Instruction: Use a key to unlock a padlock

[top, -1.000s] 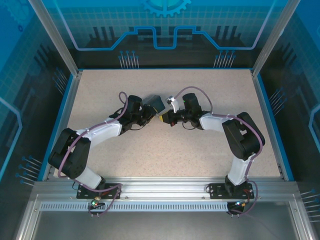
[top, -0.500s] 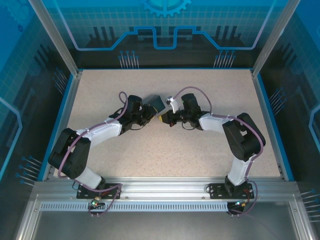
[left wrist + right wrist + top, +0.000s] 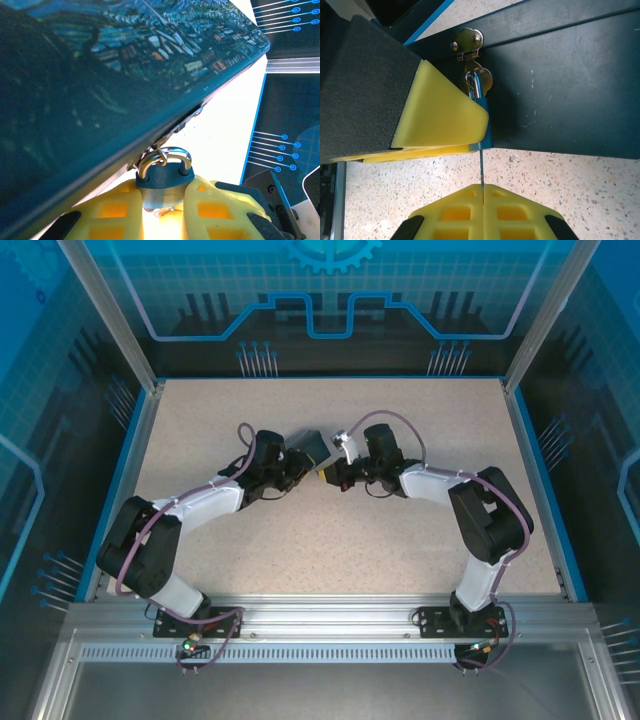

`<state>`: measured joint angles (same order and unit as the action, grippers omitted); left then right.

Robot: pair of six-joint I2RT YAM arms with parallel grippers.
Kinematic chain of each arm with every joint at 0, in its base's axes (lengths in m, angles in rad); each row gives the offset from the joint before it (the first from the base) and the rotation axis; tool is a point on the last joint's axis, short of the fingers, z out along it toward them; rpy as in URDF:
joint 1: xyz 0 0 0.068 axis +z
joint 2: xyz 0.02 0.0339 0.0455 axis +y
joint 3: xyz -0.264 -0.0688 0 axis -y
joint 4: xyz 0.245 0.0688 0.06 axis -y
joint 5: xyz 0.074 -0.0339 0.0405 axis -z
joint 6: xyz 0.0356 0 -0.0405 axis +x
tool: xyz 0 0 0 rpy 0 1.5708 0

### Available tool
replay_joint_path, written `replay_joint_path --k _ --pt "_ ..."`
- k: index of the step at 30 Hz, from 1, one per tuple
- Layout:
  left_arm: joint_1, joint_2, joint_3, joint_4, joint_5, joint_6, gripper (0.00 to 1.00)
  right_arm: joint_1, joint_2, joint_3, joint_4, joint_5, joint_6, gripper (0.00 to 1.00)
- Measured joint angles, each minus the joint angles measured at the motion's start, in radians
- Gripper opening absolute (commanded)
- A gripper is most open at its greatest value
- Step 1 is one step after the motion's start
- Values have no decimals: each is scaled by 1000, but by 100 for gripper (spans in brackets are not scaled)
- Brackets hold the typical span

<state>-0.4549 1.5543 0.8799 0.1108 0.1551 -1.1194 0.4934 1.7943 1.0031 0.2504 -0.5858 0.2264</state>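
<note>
Steel-blue metal padlock (image 3: 162, 181) hangs by its silvery shackle (image 3: 170, 152) from the brass hasp (image 3: 467, 41) of the dark-blue rectangular tin painted with a swirling night sky (image 3: 100, 75). The tin sits near the middle of the speckled beige surface (image 3: 330, 560). The left hand (image 3: 164, 202) grips the padlock's body, with one yellow pad pressed to each side. In the right wrist view, the right hand (image 3: 482, 192) has its two yellow fingers pressed together on the thin silvery metal key (image 3: 482, 169). The key's blade runs straight up to the underside of the padlock's body; whether it sits inside the keyhole cannot be told. From above, the two hands meet tip to tip just at the near side of the tin, with both arms bowed outward.
</note>
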Motion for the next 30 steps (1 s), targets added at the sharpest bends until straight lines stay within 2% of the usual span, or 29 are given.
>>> replay_joint_path --k 9,18,30 --pt "0 0 0 -1 4 0 10 -3 -11 4 -31 0 -22 0" --pt "-6 0 0 -27 31 0 10 -3 -132 -84 -19 2 -55 0" --pt "-6 0 1 -54 45 -1 10 -4 -125 -180 52 34 -38 0"
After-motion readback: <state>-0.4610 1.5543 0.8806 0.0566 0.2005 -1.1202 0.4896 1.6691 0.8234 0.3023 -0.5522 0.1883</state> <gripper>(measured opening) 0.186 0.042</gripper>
